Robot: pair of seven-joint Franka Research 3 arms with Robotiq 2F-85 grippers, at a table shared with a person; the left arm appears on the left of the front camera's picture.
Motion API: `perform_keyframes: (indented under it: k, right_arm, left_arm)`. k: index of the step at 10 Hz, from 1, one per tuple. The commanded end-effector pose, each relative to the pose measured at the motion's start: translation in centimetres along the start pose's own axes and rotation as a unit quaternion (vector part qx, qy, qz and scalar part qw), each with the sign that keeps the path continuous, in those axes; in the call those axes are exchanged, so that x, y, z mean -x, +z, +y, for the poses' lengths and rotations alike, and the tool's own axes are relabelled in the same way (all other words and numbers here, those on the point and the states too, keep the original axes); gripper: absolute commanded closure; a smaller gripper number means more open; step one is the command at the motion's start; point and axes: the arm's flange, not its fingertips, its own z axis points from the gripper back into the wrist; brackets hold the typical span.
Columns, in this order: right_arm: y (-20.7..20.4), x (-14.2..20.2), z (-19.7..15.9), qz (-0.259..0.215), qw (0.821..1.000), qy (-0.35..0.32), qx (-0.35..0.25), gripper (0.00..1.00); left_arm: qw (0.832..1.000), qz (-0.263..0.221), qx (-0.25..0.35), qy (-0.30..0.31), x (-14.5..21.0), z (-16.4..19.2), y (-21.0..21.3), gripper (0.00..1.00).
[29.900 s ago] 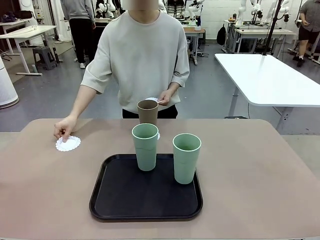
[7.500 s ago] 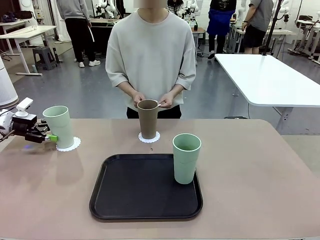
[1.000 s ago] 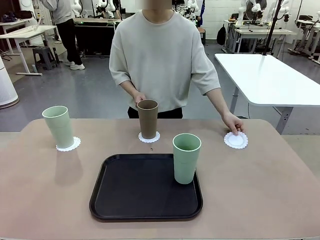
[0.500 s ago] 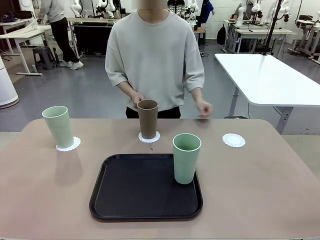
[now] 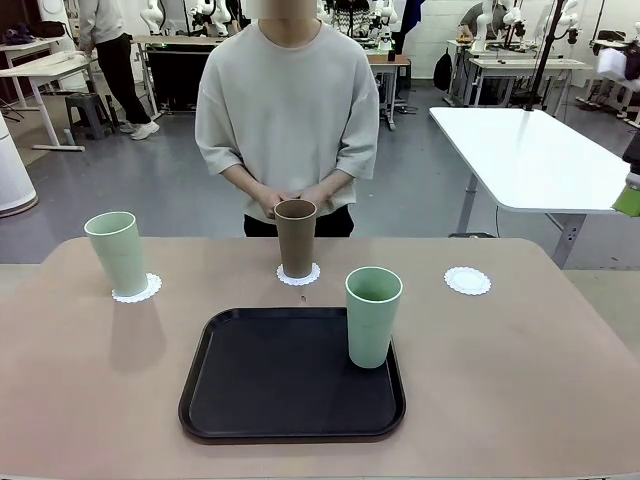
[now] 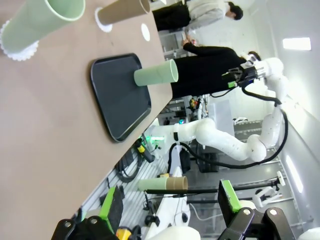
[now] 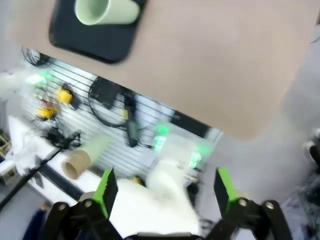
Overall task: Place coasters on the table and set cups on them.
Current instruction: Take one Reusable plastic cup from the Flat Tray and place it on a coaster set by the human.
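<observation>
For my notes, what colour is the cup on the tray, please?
The cup is pale green, best in front view.

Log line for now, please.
left green cup: on left coaster | brown cup: on middle coaster | right green cup: on tray | right coaster: bare | left end effector: open | right end effector: open
</observation>
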Motion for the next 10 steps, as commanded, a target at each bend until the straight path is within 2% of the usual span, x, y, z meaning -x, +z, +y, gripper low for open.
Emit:
perform_keyframes:
  k: [1,2,3,5,6,7,10]
  right_arm:
    - [-1.8,-0.7,2.1,-0.020,0.993,0.076,0.093,0.00]
    - [-2.7,-1.2,3.5,-0.043,0.985,0.119,0.113,0.00]
    - [-3.6,-1.4,4.6,-0.073,0.980,0.164,0.090,0.00]
    - [-4.9,-1.0,4.8,-0.108,0.973,0.200,0.021,0.00]
    - [-4.9,-0.1,4.1,-0.119,0.972,0.201,-0.038,0.00]
    - [-3.5,-2.0,6.3,-0.085,0.978,0.175,0.075,0.00]
    - [-3.5,-2.0,6.3,-0.085,0.978,0.175,0.075,0.00]
  left_arm:
    - [1.000,-0.012,-0.001,0.009,0.1,-0.4,-0.2,0.00]
    - [1.000,-0.012,-0.001,0.009,0.1,-0.4,-0.2,0.00]
    - [1.000,-0.012,-0.001,0.009,0.1,-0.4,-0.2,0.00]
    - [1.000,-0.012,-0.001,0.009,0.1,-0.4,-0.2,0.00]
    - [1.000,-0.012,-0.001,0.009,0.1,-0.4,-0.2,0.00]
    - [1.000,-0.012,-0.001,0.009,0.1,-0.4,-0.2,0.00]
    - [1.000,-0.012,-0.001,0.009,0.1,-0.4,-0.2,0.00]
